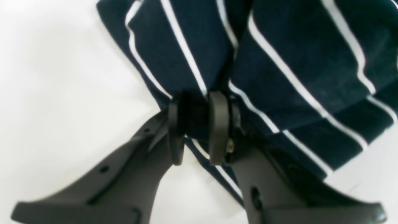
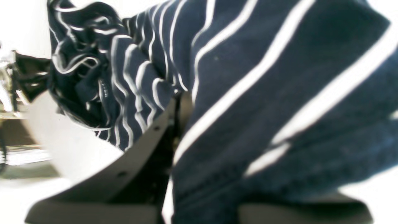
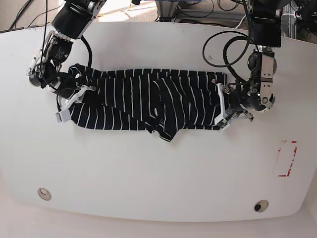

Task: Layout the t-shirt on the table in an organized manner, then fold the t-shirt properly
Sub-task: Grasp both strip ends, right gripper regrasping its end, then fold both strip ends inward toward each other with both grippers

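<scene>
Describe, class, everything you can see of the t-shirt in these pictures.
The t-shirt is dark navy soft cloth with thin white stripes. It lies rumpled in a long band across the white table, folds bunched near its middle. The left gripper pinches one end; the right gripper is at the other, cloth draped over its fingers.

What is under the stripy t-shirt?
Bare white table shows all around the t-shirt, which lies on it. Anything beneath the cloth itself is covered, so it cannot be seen.
</scene>
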